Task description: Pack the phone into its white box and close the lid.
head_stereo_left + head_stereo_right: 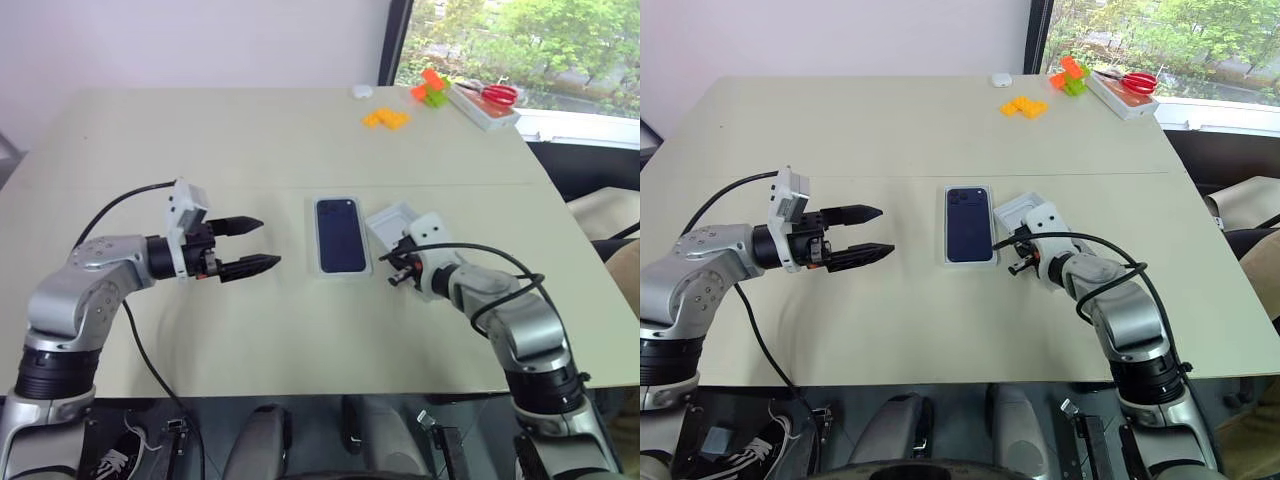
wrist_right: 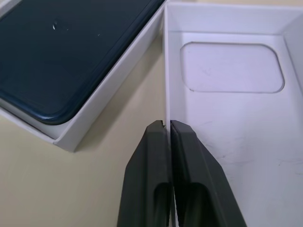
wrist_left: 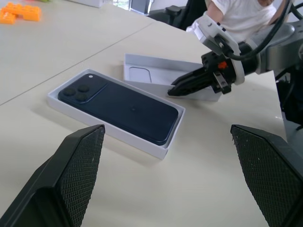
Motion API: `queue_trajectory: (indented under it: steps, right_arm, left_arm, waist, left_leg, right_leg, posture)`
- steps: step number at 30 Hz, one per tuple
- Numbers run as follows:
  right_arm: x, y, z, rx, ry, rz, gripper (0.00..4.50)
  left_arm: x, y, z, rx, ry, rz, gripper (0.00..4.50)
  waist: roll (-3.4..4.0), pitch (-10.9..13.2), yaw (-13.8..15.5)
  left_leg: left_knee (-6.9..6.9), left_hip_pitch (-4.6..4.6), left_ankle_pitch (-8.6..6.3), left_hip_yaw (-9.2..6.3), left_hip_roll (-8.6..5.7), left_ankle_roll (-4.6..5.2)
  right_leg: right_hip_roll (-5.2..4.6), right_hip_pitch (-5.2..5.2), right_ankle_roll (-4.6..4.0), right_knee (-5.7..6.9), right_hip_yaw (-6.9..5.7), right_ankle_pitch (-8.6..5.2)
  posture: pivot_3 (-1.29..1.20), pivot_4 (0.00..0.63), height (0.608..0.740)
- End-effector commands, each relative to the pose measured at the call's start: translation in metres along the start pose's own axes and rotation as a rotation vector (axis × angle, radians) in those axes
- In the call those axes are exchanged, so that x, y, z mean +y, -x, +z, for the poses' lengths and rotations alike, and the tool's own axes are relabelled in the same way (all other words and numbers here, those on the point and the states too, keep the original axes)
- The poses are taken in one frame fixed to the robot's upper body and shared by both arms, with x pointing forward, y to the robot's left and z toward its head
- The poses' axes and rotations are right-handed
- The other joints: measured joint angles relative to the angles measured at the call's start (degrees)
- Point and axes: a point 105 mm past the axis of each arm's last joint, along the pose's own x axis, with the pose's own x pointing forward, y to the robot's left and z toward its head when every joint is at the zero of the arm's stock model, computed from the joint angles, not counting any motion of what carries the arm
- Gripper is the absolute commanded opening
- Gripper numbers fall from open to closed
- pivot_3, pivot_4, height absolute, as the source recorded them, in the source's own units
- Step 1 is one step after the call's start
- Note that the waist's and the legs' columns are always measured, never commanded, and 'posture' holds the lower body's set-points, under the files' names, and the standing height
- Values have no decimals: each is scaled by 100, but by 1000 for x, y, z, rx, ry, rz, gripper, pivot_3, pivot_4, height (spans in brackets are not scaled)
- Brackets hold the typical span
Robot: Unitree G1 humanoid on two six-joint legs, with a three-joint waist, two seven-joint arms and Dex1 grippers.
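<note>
From the head views we are seeing the whole beige table [image 1: 200,330], with the phone [image 1: 340,234] lying face down inside the white box [image 1: 316,270] near the middle, and the lid [image 1: 386,222] sitting open side up just beside it on the right, turned at an angle. Far off by the window, orange blocks [image 1: 385,118], a green and orange piece [image 1: 432,90] and red scissors [image 1: 492,93] on a white tray [image 1: 480,114] are lying well apart from the work.

The right wrist view is giving us what the head views are not: the right gripper [image 2: 167,126] is pinching the lid's near wall, one black finger outside and one inside, jaws all but together on the thin cardboard. It is also showing the rounded rectangular mark on the lid's plain white inside, and the narrow strip of table between lid and box. The left wrist view is confirming that hold from the side and showing the phone's camera cluster at the far corner.

In the head views the right arm is covering part of the lid, and its outer top is hidden from us against the table.

The left gripper [image 1: 251,246] is hovering left of the box, fingers spread wide, holding nothing.
</note>
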Motion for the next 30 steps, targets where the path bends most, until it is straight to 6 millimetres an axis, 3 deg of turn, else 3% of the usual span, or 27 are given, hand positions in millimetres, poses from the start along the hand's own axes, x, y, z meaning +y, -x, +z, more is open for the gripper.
queue_trajectory:
  steps: [1,5,7,10,13,18,24,27,30]
  right_arm:
    - [-13,3,12,-51,29,-70,68]
    - [-41,9,40,-169,6,-199,68]
    - [-29,10,73,-309,-74,-107,68]
    - [1,16,111,-472,-343,145,68]
    - [20,23,129,-522,-523,339,68]
    - [41,32,158,-585,-797,632,68]
    - [47,27,169,-581,-1014,746,68]
    - [72,15,154,-495,-1076,806,68]
    - [77,9,148,-456,-1145,825,68]
  left_arm:
    - [-2,1,15,-48,-49,3,4500]
    - [0,0,14,-51,-43,12,4500]
    - [2,0,14,-53,-36,19,4500]
    - [12,-1,13,-70,-14,69,4500]
    - [25,-2,14,-97,54,121,4500]
    - [25,-7,12,-125,180,122,4500]
    - [21,-10,12,-132,206,116,4500]
    - [21,-10,11,-133,208,137,4500]
    - [20,-9,9,-130,210,147,4500]
  waist:
    - [0,0,-1]
    - [1,0,-3]
    - [1,0,-14]
    - [1,0,-42]
    - [2,1,9]
    - [3,1,-1]
    - [6,3,-15]
    - [7,3,-54]
    - [7,3,-102]
  left_leg:
    - [0,0,0,0,0,0]
    - [3,0,0,3,-1,0]
    - [3,1,0,4,-1,0]
    - [0,7,0,5,5,0]
    - [-3,14,0,-3,24,0]
    - [3,12,0,-2,-5,0]
    - [0,15,0,-1,-3,0]
    - [0,9,0,6,-3,0]
    - [-2,12,0,9,-1,0]
  right_leg:
    - [1,0,0,0,0,0]
    - [-1,0,-1,0,1,1]
    - [-1,0,-1,1,3,1]
    - [16,-3,-1,6,4,2]
    - [19,-12,-8,44,1,2]
    - [-14,-19,-12,66,5,-2]
    - [-12,-21,-13,71,10,-2]
    - [-11,-28,-12,71,16,-2]
    - [-6,-28,-11,72,22,-3]
  posture:
    - [0,150,740]
    - [0,150,740]
    - [0,150,740]
    - [0,150,740]
    - [0,150,740]
    - [0,150,740]
    - [0,150,740]
    - [0,150,740]
    - [0,150,740]
